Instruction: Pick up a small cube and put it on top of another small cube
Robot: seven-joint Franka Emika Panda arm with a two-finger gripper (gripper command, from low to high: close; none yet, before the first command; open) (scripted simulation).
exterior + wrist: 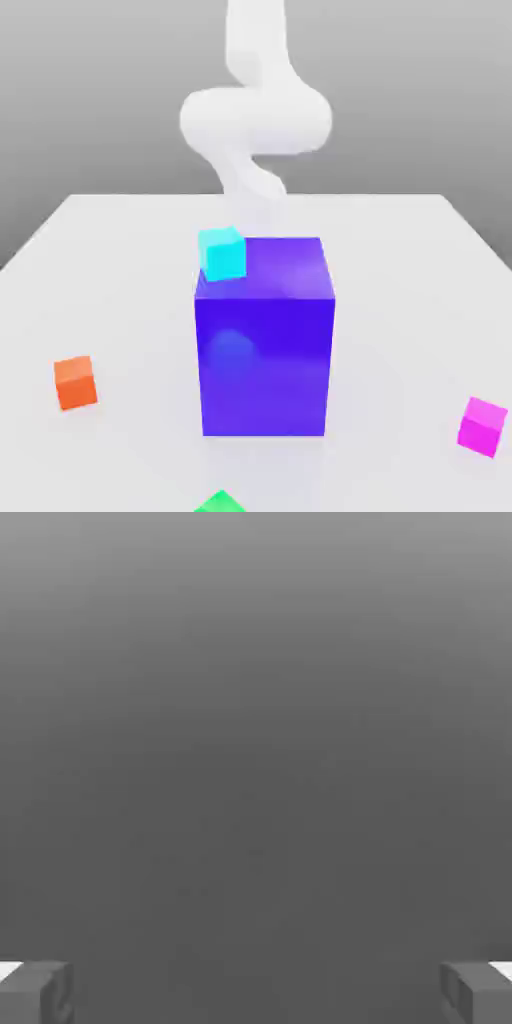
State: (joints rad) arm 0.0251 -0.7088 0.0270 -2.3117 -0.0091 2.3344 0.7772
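cut off: green cube (220, 503) at frame edge, in front of blue-violet block (265, 350)
arm (255, 115): behind block, lower part hidden
gripper (256, 992): fingers wide apart, empty
pink cube (482, 426): table, exterior view's right of block, well apart from arm

From my station I saw a plain white desk (120, 260) spreading toward the camera, its far edge straight against a flat grey backdrop (90, 90) that lightened upward. Light was soft and even, leaving faint glossy reflections on the desk.
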